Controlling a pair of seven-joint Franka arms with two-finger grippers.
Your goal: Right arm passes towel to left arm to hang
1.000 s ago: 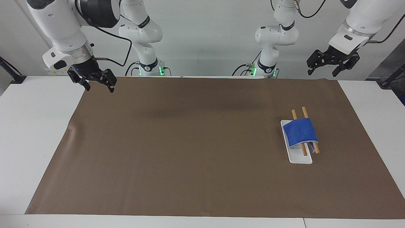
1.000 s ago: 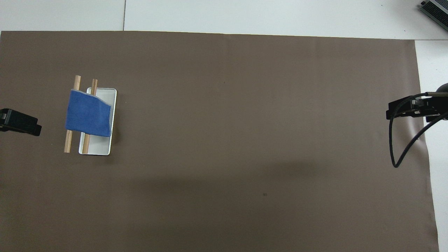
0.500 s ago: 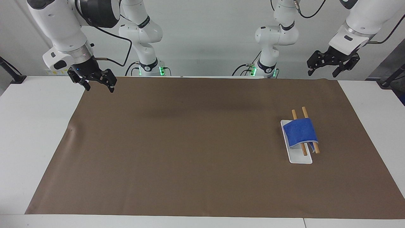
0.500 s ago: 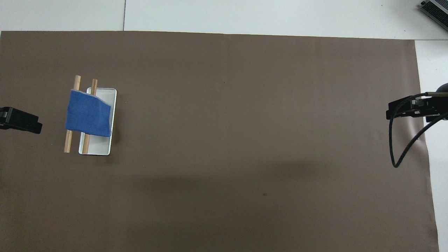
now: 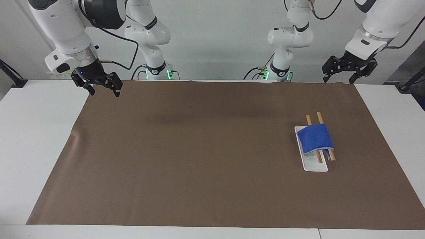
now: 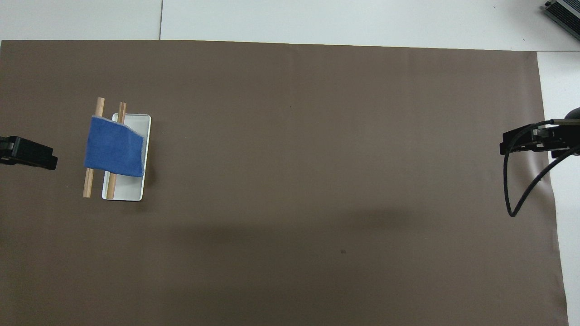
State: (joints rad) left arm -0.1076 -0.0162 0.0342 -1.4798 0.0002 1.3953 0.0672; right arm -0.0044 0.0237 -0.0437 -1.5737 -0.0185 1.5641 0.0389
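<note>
You've got the towel (image 5: pixel 314 138) hung over two wooden dowels (image 5: pixel 319 137) of a small rack with a white base (image 5: pixel 313 165), toward the left arm's end of the tabletop. Towel is bright blue with a thin pale grey edge, folded, draped across both dowels with one side hanging down onto the base; overhead it reads as a rough rectangle (image 6: pixel 114 146) with one slanted edge.

Left arm (image 5: pixel 372 31): white, raised, its end effector (image 5: pixel 348 67) open and empty over the brown mat's (image 5: pixel 206 152) left end, well apart from the towel.

Right arm (image 5: pixel 63 30): white, end effector (image 5: pixel 98 83) open, empty, over the middle of the mat's edge at its own end.
</note>
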